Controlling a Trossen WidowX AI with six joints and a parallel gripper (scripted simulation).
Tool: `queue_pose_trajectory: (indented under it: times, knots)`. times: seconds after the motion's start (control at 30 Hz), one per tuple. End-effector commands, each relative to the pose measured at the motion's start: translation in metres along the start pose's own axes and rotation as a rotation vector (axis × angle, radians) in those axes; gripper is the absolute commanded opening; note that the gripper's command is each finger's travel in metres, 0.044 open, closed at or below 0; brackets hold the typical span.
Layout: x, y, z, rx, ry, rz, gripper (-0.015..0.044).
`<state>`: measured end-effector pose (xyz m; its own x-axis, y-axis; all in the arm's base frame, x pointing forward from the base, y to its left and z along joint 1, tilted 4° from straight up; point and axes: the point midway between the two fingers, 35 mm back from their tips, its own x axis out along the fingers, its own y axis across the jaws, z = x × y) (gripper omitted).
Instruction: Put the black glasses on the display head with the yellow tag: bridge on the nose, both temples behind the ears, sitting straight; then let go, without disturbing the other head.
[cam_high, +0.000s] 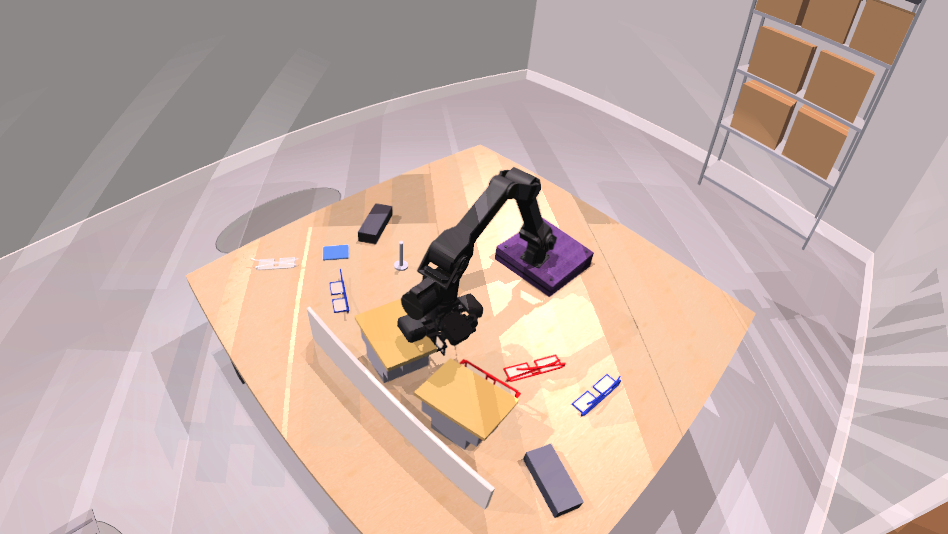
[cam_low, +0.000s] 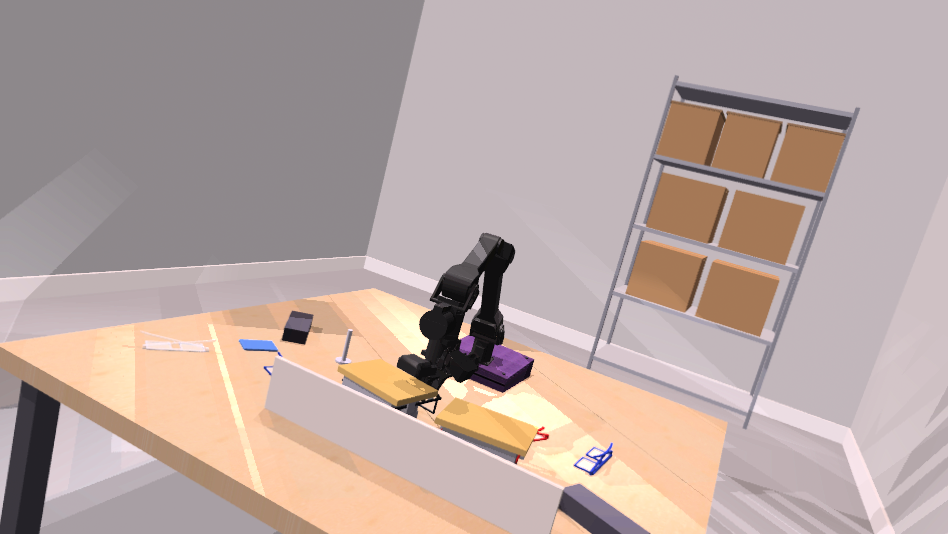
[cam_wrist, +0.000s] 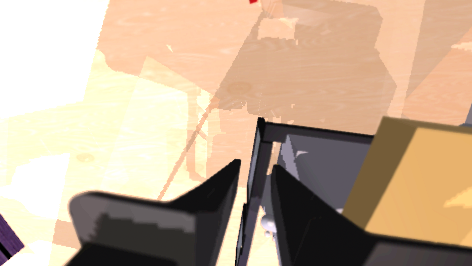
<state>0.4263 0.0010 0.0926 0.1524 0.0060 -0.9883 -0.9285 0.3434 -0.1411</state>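
The black glasses (cam_low: 437, 403) (cam_wrist: 300, 131) are at the nose side of the left display head (cam_high: 391, 341) (cam_low: 388, 382) (cam_wrist: 330, 160). One temple runs back along that head's side; the other temple and the ears are hidden. My gripper (cam_wrist: 256, 168) is slightly open, its fingertips on either side of the glasses' front frame, with narrow gaps. The arm hides much of this in the top and exterior views. Whether the bridge touches the nose cannot be told. The other display head (cam_high: 467, 398) (cam_low: 487, 425) wears red glasses (cam_high: 489, 378). The yellow tag cannot be made out.
A long white wall (cam_high: 398, 404) (cam_low: 411, 451) stands along the heads' far side from the arm. Loose red glasses (cam_high: 534, 368) and blue glasses (cam_high: 595, 395) (cam_low: 593, 459) lie beyond the right head. A grey post (cam_high: 400, 255) (cam_low: 346, 346) stands near the left head.
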Motion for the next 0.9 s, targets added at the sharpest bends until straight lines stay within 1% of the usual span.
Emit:
queue_pose_trajectory:
  times: [0.0, 0.1, 0.27, 0.47, 0.7, 0.87]
  knots:
    - [0.0, 0.0, 0.0, 0.0, 0.0, 0.0, 0.0107]
    - [-0.008, -0.001, 0.0, -0.001, -0.001, 0.009, 0.0107]
    - [-0.034, -0.002, 0.0, -0.005, -0.004, 0.039, 0.0107]
    - [-0.035, 0.0, 0.001, -0.005, -0.004, 0.04, 0.0107]
    - [-0.043, 0.033, 0.0, -0.005, -0.004, 0.044, 0.0107]
    - [-0.044, 0.036, 0.0, -0.005, -0.004, 0.044, 0.0107]
